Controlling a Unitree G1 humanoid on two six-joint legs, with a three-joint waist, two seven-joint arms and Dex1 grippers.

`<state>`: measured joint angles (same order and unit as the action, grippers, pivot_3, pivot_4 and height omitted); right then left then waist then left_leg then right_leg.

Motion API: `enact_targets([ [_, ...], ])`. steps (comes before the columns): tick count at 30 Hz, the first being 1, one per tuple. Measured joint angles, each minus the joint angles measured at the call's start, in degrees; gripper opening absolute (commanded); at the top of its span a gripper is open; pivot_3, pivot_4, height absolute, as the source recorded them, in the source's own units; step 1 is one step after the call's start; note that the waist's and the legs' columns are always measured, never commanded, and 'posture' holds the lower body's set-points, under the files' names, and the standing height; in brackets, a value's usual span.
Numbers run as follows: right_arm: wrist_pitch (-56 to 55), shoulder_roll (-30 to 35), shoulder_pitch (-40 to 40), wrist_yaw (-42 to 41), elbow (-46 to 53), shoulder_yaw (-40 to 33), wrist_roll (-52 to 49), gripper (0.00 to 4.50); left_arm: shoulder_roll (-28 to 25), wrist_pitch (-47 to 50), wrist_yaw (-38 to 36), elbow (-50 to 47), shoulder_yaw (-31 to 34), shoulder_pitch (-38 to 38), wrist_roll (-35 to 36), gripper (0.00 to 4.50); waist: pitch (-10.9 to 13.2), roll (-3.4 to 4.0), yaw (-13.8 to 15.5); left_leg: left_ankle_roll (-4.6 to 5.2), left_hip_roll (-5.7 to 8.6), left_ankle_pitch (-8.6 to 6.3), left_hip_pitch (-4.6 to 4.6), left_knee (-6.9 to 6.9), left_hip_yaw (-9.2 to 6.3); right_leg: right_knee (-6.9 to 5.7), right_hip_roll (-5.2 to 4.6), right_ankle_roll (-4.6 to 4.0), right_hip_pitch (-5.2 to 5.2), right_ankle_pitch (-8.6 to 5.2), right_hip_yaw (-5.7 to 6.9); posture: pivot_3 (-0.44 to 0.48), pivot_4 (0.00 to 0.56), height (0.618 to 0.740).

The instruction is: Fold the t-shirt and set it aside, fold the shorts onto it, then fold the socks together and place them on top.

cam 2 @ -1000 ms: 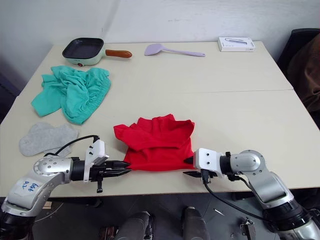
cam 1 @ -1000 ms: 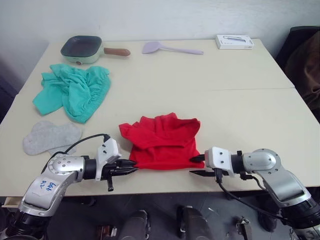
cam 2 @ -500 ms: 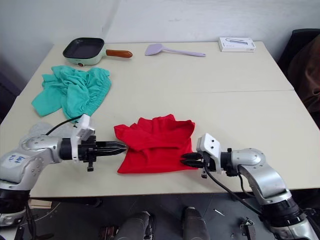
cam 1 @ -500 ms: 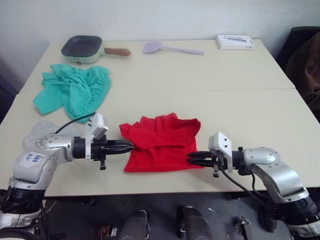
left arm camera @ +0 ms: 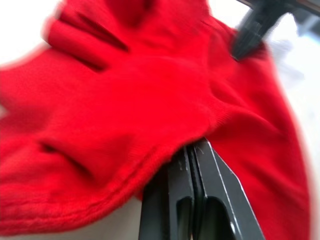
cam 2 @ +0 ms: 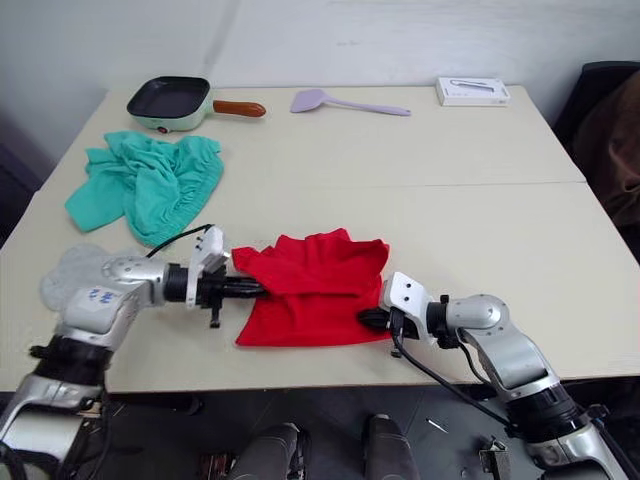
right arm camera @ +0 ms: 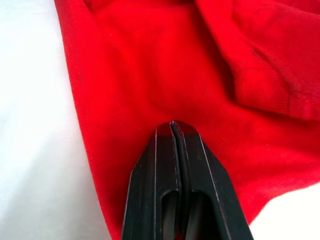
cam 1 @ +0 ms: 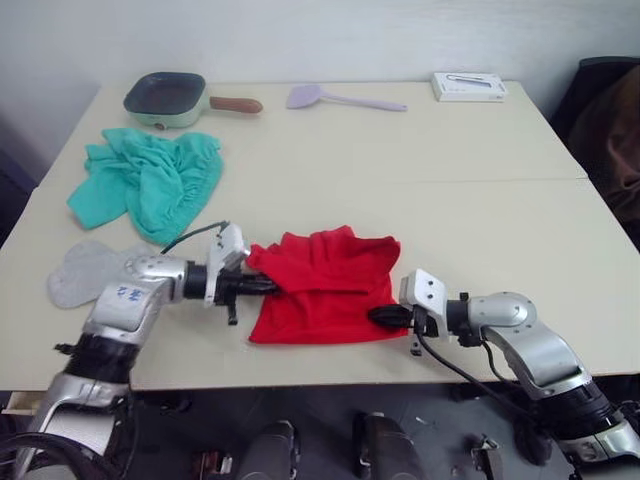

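Observation:
The red t-shirt (cam 1: pixel 322 285) lies crumpled near the table's front edge. My left gripper (cam 1: pixel 265 287) is shut at the shirt's left side, and its fingertips (left arm camera: pixel 192 150) are tucked under a hem of the red cloth. My right gripper (cam 1: pixel 376 317) is shut at the shirt's near right corner; its closed tip (right arm camera: pixel 172 126) rests on top of the cloth. The teal shorts (cam 1: pixel 146 180) lie bunched at the left. The grey socks (cam 1: pixel 84 272) lie flat near the left edge, behind my left arm.
At the back stand a small green pan (cam 1: pixel 166 97) with a wooden handle, a lilac spatula (cam 1: pixel 338 98) and a white box (cam 1: pixel 470 85). A dark chair (cam 1: pixel 610 130) stands off the table's right edge. Bare table (cam 1: pixel 450 210) stretches to the right of the shirt.
Both grippers went from open to shut. The left moved from the front edge up to the shirt's left side. The right slid left onto the shirt's near right corner.

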<state>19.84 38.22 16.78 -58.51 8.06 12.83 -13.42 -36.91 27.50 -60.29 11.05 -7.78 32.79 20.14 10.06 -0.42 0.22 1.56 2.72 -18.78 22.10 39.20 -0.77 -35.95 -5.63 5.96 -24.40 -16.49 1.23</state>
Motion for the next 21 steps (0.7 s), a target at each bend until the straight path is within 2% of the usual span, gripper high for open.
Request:
enact_targets([
  [3, 1.63, -0.05, 0.28, 0.33, 0.94, 0.17, 0.03, 0.03, 4.04, -4.28, 4.82, 9.17, 1.03, 4.76, -2.84, 0.01, -0.01, -0.03, 0.08, 0.0, 0.02, 0.0, 0.02, 0.0, 0.02, -0.05, 0.02, 0.01, -0.04, 0.01, 0.03, 0.0, 0.15, 0.74],
  [6, 3.03, -0.02, 0.91, 0.28, 1.2, 0.19, -0.03, 0.03, 8.75, -4.6, 11.05, 18.71, 5.77, 10.4, -2.34, 0.01, 0.01, -0.06, 0.1, 0.0, 0.01, 0.0, 0.05, 0.03, 0.01, -0.08, 0.06, 0.02, -0.06, 0.01, 0.08, 0.0, 0.15, 0.74],
  [8, 4.01, -0.03, 1.62, 0.28, 1.26, 0.25, -0.02, 0.03, 9.85, -3.45, 15.0, 23.64, 9.87, 14.56, -1.27, 0.01, 0.04, -0.12, -0.01, -0.02, 0.0, 0.02, 0.09, 0.04, 0.02, -0.1, 0.07, 0.05, -0.07, 0.02, 0.09, 0.0, 0.15, 0.74],
  [10, 5.09, -0.01, 1.99, 0.28, 1.53, 0.2, -0.1, 0.03, 8.81, -1.8, 14.83, 23.79, 12.26, 16.11, -0.15, 0.01, 0.03, -0.11, -0.36, -0.02, 0.0, 0.01, 0.07, -0.01, 0.03, -0.23, 0.06, 0.05, -0.09, 0.03, 0.07, 0.0, 0.15, 0.74],
  [12, 6.23, 0.13, 2.21, 0.24, 1.97, 0.04, -0.36, 0.03, 7.24, 0.22, 11.64, 20.71, 12.18, 14.55, 0.71, 0.01, 0.02, -0.09, -0.45, -0.03, 0.0, 0.0, 0.07, -0.05, 0.03, -0.21, 0.06, 0.05, -0.11, 0.03, 0.05, 0.0, 0.15, 0.74],
  [17, 12.44, 0.09, 4.2, 0.07, 2.96, -2.37, -4.5, 0.03, -0.39, 13.07, -1.66, 0.35, 9.62, 1.96, 8.74, 0.01, 0.03, -0.09, -0.46, -0.05, -0.06, -0.01, 0.2, -0.01, -0.08, -0.06, 0.02, 0.04, -0.13, 0.03, 0.03, 0.0, 0.15, 0.74],
  [21, 16.93, -2.29, 8.78, -0.39, 3.6, -4.19, -9.48, 0.03, -1.57, 17.34, -3.45, -12.81, 7.51, -0.28, 11.66, 0.01, 0.03, -0.08, 0.41, -0.02, 0.03, 0.0, 0.12, 0.02, -0.17, 0.08, -0.09, 0.03, -0.01, 0.03, 0.01, 0.0, 0.15, 0.74],
])
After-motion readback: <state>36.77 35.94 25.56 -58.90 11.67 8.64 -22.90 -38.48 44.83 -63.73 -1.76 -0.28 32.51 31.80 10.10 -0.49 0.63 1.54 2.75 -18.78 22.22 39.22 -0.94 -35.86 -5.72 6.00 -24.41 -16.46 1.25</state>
